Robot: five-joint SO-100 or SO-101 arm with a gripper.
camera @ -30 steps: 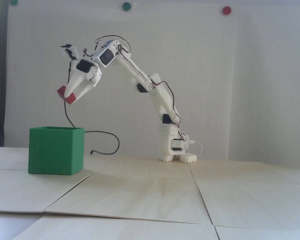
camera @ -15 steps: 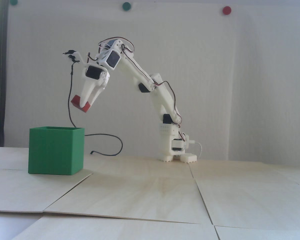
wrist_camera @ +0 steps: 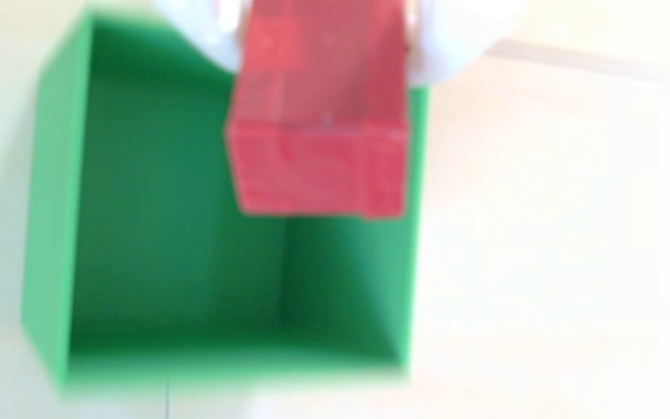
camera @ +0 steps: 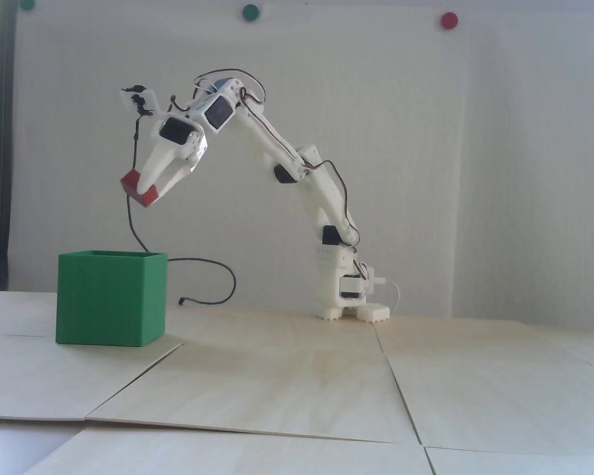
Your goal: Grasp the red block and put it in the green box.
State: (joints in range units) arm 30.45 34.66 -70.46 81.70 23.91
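In the fixed view the white arm [camera: 297, 168] stands on its base at the far middle of the pale wooden worktop [camera: 297, 386] and reaches up and over to the left. Its pincer [camera: 146, 187] points down and to the left, clenched on the red block [camera: 131, 184], which it holds in the air, tilted, with one end sticking out left of the fingers and the other showing low between them. The block hangs well above the green box [camera: 110, 299], over the right part of the box's open top. The box sits on the worktop at the left, upright, its opening facing up. A thin black cable [camera: 198, 264] drops from the wrist, passes behind the box's right edge and loops onto the worktop between the box and the arm's base. On the white wall behind, two green dots [camera: 250, 12] and one red dot [camera: 449, 20] sit near the top edge.

The wrist view is blurred. It looks down past the red block [wrist_camera: 317, 121], gripped from both sides by the white fingers [wrist_camera: 212, 36] at the top of the picture. Below it lies the open green box [wrist_camera: 55, 209], its inside visible, with the block over the box's upper right part.
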